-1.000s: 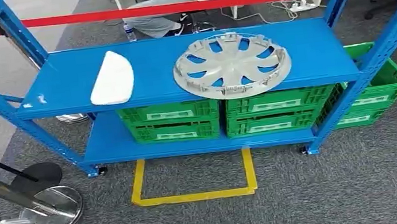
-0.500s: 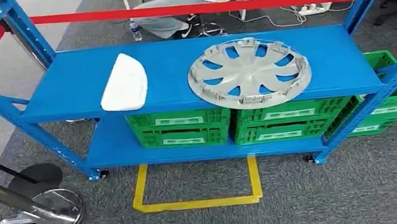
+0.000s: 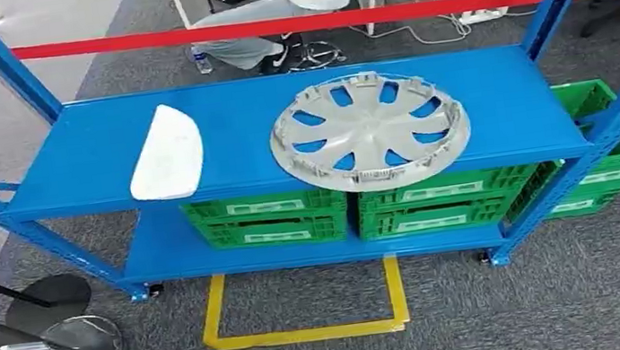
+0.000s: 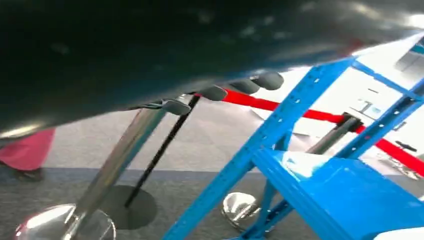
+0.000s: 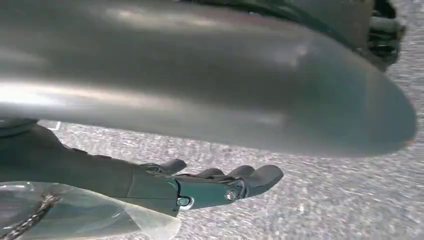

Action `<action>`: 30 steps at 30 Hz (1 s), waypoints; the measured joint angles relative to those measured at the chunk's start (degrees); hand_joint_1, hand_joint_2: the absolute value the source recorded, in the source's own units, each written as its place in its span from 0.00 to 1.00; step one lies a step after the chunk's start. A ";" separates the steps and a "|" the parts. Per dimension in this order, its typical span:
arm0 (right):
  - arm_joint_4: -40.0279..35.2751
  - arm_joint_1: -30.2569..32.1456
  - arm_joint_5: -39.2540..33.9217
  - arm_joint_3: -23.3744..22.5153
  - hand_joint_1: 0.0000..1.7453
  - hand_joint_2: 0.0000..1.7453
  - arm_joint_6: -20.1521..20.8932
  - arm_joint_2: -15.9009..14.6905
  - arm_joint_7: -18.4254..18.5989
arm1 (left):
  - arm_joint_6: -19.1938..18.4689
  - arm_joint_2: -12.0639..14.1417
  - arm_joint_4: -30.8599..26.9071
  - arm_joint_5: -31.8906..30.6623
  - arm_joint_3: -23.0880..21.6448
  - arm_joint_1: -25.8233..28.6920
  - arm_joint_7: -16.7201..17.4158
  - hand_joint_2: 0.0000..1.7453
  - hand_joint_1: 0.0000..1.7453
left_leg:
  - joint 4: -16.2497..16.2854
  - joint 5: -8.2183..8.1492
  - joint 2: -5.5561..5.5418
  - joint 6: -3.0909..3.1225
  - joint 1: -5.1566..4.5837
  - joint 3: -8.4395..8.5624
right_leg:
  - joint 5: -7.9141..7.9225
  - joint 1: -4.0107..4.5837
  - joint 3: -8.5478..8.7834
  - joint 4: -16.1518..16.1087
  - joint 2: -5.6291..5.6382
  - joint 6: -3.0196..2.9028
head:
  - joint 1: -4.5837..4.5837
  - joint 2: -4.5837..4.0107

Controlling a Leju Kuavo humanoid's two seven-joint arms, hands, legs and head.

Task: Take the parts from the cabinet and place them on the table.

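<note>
Both hands hang empty, fingers loosely spread: left hand (image 4: 225, 89), right hand (image 5: 210, 186). The hubcap (image 3: 368, 124) overhangs the shelf (image 3: 87, 159) edge, so a clumsy reach could tip it off; the white part (image 3: 166, 154) looks slippery.

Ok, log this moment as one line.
hubcap on top shelf | white part beside it, apart | right hand holds nothing | left hand unclear

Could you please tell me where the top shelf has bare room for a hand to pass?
Top shelf: bare between white part and hubcap, left of the white part, and right of the hubcap. The lower shelf is crowded with green crates, bare at its left end.
</note>
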 joint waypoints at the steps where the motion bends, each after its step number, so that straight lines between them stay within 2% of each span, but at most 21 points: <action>1: -0.02 -0.12 0.00 0.00 0.00 0.00 0.00 0.02 -0.02 | -0.02 0.00 0.02 0.02 0.00 0.10 0.02 0.00 0.00 | 0.19 -2.87 0.08 0.20 -0.45 -0.69 | -0.17 0.14 0.97 0.02 0.05 0.32 | 0.26 -0.02; 2: -0.02 -0.13 -0.02 0.02 0.00 0.00 0.00 0.02 0.00 | -0.02 0.02 -0.02 0.07 -0.02 0.01 0.00 0.00 0.00 | -1.33 -3.87 0.01 0.66 -0.69 -0.49 | -0.25 0.05 0.40 -0.09 -0.10 0.76 | -0.13 0.00; 3: -0.04 -0.03 -0.02 0.02 0.00 0.00 0.00 0.02 0.04 | 0.00 0.00 -0.02 0.07 -0.02 0.20 0.00 0.00 0.00 | -1.88 -1.85 -0.06 1.22 -0.71 -0.31 | -0.40 0.07 0.49 -0.45 -0.14 1.21 | 0.09 0.00; 4: -0.11 0.04 -0.04 0.05 0.00 0.00 0.02 0.02 0.04 | 0.02 0.00 -0.02 0.07 0.09 0.34 0.02 0.00 0.00 | -2.25 -1.61 -0.10 1.57 -0.68 0.21 | 0.46 0.19 1.50 0.41 -0.15 1.70 | -0.04 0.00; 6: -0.26 -0.03 -0.04 0.07 0.00 0.00 0.02 0.00 0.04 | 0.04 -0.04 -0.04 0.11 0.07 0.23 -0.02 0.00 0.00 | -3.63 -1.39 -0.07 2.03 -0.17 2.40 | -0.70 0.21 1.73 1.14 -0.13 2.20 | 0.18 0.00; 7: -0.33 -0.22 -0.04 0.09 0.00 0.00 0.00 0.00 -0.02 | 0.02 -0.04 -0.05 0.13 0.04 0.17 -0.02 0.00 0.00 | -3.91 -1.54 -0.06 2.28 -0.09 2.98 | -2.10 0.18 0.67 3.28 -0.13 2.43 | 0.66 -0.04; 10: -0.35 -0.30 -0.04 0.11 0.00 0.00 0.00 0.00 0.00 | 0.00 -0.09 -0.04 0.13 0.02 0.11 -0.02 0.00 0.00 | -3.94 -2.34 -0.08 2.68 -0.10 3.36 | -7.09 0.03 -7.47 15.28 -0.11 2.95 | 0.72 0.00; 11: -0.35 -0.21 -0.04 0.09 0.00 0.00 0.02 0.00 0.00 | 0.00 -0.09 -0.04 0.13 0.04 0.13 -0.02 0.00 0.00 | -3.94 -2.63 -0.15 2.64 -0.11 3.67 | -6.78 0.02 -9.08 16.51 -0.12 3.02 | 0.68 0.00; 12: -0.35 -0.11 -0.02 0.04 0.00 0.00 0.00 0.00 0.00 | 0.00 -0.09 -0.04 0.13 0.04 0.15 -0.02 0.00 0.00 | -3.94 -3.02 -0.24 2.57 -0.11 4.19 | -4.77 0.03 -9.38 15.14 -0.13 3.08 | 0.74 0.00; 13: -0.35 -0.08 -0.02 0.02 0.00 0.00 0.00 0.00 0.00 | 0.00 -0.09 -0.04 0.13 0.04 0.15 -0.02 0.00 0.00 | -3.94 -3.47 -0.29 2.45 -0.11 4.84 | -1.71 0.04 -8.55 11.80 -0.13 3.06 | 0.74 0.00; 15: -0.35 -0.04 -0.04 0.04 0.00 0.00 0.00 0.00 0.00 | 0.00 -0.11 -0.04 0.13 0.02 0.14 -0.02 0.00 0.00 | -3.96 -4.55 -0.27 2.07 -0.15 6.35 | 5.38 0.16 -5.50 2.09 -0.15 2.52 | 0.77 -0.02; 17: -0.35 -0.16 -0.04 0.11 0.00 0.00 0.00 -0.02 0.00 | 0.02 -0.11 -0.04 0.15 0.02 0.07 -0.02 0.00 0.00 | -3.92 -5.20 -0.23 1.31 -0.24 6.47 | 1.49 0.54 -5.11 0.97 -0.28 1.66 | 0.90 0.00; 18: -0.42 -0.05 -0.04 0.09 0.00 0.00 0.00 -0.02 0.07 | -0.02 -0.11 -0.04 0.11 0.02 0.14 0.00 0.00 0.00 | -4.17 -5.49 -0.20 0.84 -0.25 6.64 | 3.32 0.60 -4.72 0.64 -0.25 1.06 | 0.79 0.00; 19: -0.44 0.23 -0.02 0.00 0.00 0.00 -0.02 -0.02 0.07 | -0.02 -0.11 -0.04 0.11 -0.04 0.13 -0.02 0.00 0.00 | -3.39 -4.97 -0.18 0.55 -0.32 7.15 | 4.02 0.61 -5.07 0.37 -0.25 0.58 | 0.68 0.00; 21: -0.44 0.25 -0.04 0.02 0.00 0.00 -0.02 0.00 0.07 | 0.02 -0.07 -0.07 0.13 0.04 0.20 -0.02 0.00 0.00 | -2.19 -5.40 -0.15 0.16 -0.24 7.52 | 3.95 0.05 -2.60 -0.82 -0.26 -0.03 | 0.85 0.00; 22: -0.46 0.07 -0.04 0.02 0.00 0.00 -0.02 0.00 0.02 | 0.02 -0.07 -0.07 0.15 0.02 0.07 -0.02 0.00 0.00 | -0.39 -6.55 -0.15 -0.13 -0.23 6.78 | 3.90 -0.01 -2.01 -1.18 -0.24 -0.37 | 0.29 -0.02; 25: -0.46 -0.03 -0.02 0.04 0.00 0.00 0.00 0.00 -0.02 | 0.02 -0.02 -0.07 0.15 0.00 0.12 -0.02 0.00 0.00 | 10.78 -11.93 -0.15 -1.21 0.36 -0.41 | 3.29 -0.07 -1.44 -1.28 -0.18 -0.72 | 0.11 -0.02; 26: -0.46 0.10 -0.02 0.02 0.00 0.00 0.00 0.00 0.00 | 0.02 -0.02 -0.04 0.15 0.02 0.16 -0.02 0.00 0.00 | 12.76 -12.16 -0.14 -1.51 0.58 -2.28 | 2.97 -0.08 -1.16 -1.28 -0.15 -0.66 | 0.13 0.00; 27: -0.46 0.16 -0.02 0.02 0.00 0.00 0.00 0.00 0.00 | 0.02 0.00 -0.04 0.15 0.07 0.16 -0.02 0.00 0.00 | 12.12 -10.57 -0.13 -1.78 0.76 -2.84 | 2.62 -0.16 -0.73 -1.28 -0.10 -0.51 | 0.15 0.00; 28: -0.46 0.18 -0.04 0.02 0.00 0.00 0.02 0.00 0.02 | 0.02 -0.02 -0.04 0.13 0.07 0.17 -0.04 0.00 0.00 | 9.22 -7.61 -0.12 -1.96 0.91 -2.23 | 2.20 -0.28 -0.10 -1.28 -0.03 -0.29 | 0.11 0.00; 30: -0.46 0.13 -0.04 0.07 0.00 0.00 0.02 0.00 0.02 | 0.02 -0.02 -0.05 0.13 0.07 0.18 -0.13 0.00 0.00 | 0.05 -0.46 -0.03 -2.10 1.16 0.54 | 1.24 -0.51 1.22 -1.29 -0.01 0.26 | 0.09 -0.02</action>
